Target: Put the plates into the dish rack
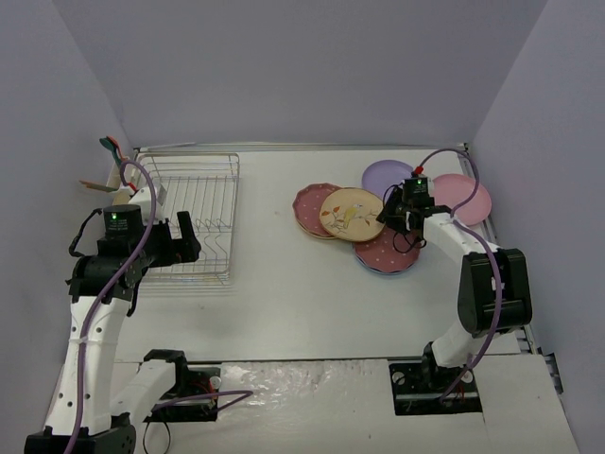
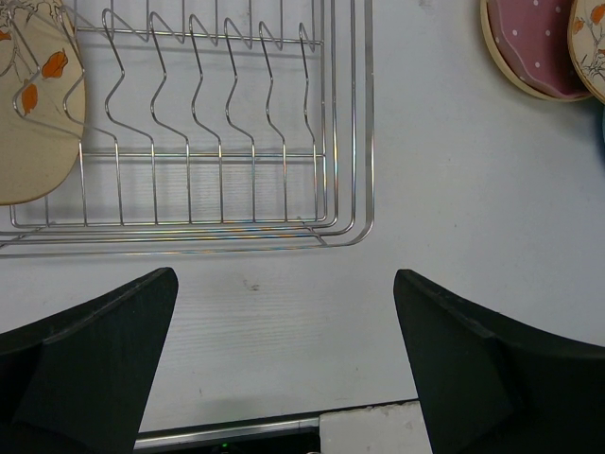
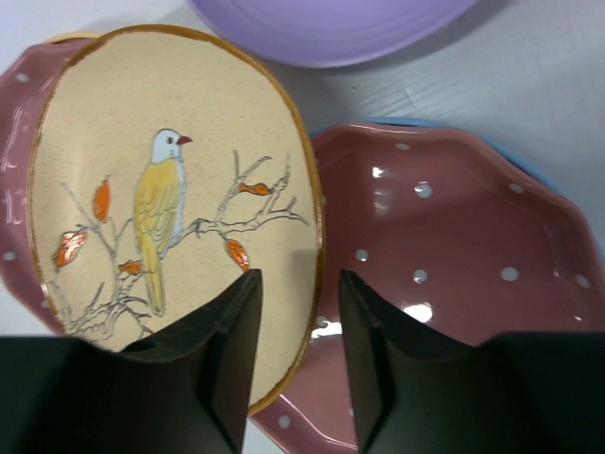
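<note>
I am looking down the right wrist camera. The right fingers [image 3: 227, 359] are standing a little apart, straddling the right-hand rim of the bird plate [image 3: 170, 189]. One finger is hanging over the tan face of that plate, just beside the printed branch. The other is hanging over the speckled plate [image 3: 454, 265] next to it. The rim is running up through the narrow gap between them, and I am not seeing either finger pressing on it, so nothing is being gripped.

The bird plate is lying across its neighbours, its left side covering a second dark pink plate [image 3: 17, 113] and its right edge overlapping the speckled one. The lilac plate [image 3: 331, 24] is lying just beyond, at the top of that view.

From overhead, this cluster is sitting on the right half of the table [image 1: 302, 303], with a light pink plate [image 1: 468, 199] at its far right. It is lying well apart from the rack [image 1: 194, 189] on the left.

The left fingers [image 2: 95, 369] are standing wide apart with nothing between them, hovering over bare table just short of the rack's edge wire. One tan plate [image 2: 33, 113] with orange leaves is already sitting in the rack, at the left end in the left wrist view.
</note>
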You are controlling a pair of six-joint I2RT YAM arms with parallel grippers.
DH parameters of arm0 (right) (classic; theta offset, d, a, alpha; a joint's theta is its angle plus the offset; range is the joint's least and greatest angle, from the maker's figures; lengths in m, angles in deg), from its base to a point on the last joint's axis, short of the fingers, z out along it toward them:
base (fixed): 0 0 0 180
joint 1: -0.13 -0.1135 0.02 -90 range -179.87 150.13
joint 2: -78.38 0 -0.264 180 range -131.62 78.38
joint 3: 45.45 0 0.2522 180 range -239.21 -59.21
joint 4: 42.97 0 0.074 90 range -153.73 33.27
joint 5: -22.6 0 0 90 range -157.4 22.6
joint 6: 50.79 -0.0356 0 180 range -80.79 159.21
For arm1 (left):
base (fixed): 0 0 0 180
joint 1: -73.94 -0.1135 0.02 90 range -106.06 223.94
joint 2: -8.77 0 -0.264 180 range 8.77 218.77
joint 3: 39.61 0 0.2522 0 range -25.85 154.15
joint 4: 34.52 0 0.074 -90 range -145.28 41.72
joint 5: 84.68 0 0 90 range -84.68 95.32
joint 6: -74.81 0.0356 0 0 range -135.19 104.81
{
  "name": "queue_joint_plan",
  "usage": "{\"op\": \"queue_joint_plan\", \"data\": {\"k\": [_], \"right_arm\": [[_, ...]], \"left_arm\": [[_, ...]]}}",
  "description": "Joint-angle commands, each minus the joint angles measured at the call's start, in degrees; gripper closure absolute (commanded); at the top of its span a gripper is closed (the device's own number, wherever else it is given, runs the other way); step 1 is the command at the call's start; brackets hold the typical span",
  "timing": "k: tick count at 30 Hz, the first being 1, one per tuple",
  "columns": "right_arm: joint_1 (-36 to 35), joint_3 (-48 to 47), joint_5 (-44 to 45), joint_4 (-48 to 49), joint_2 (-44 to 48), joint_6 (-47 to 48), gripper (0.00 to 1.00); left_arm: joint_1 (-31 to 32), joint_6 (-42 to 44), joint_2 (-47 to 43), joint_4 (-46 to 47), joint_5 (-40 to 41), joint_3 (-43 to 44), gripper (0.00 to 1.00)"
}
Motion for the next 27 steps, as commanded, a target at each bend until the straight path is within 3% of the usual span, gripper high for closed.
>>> {"op": "queue_joint_plan", "data": {"k": [1,7,18,23,27], "right_arm": [[1.14,0.65,-4.81,5.82,0.47,-0.58,0.59],[2.45,1.38,-10.85,9.61,-2.69,-0.62,0.48],[4.34,6.64,-20.62,22.88,-6.45,-5.09,0.47],[5.51,8.49,-23.38,27.26,-7.89,-6.78,0.55],[6.48,9.99,-24.72,29.73,-7.42,-8.1,0.72]], "left_arm": [[0.35,-0.35,0.22,2.47,-0.86,1.81,0.03],[0.3,-0.79,0.42,2.4,-1.36,2.07,0.03],[0.35,-1.65,0.0,1.94,-2.29,2.42,0.03],[0.35,-2.37,0.05,2.25,-3.1,2.42,0.03],[0.36,-3.04,-0.05,2.3,-4.11,2.5,0.03]]}}
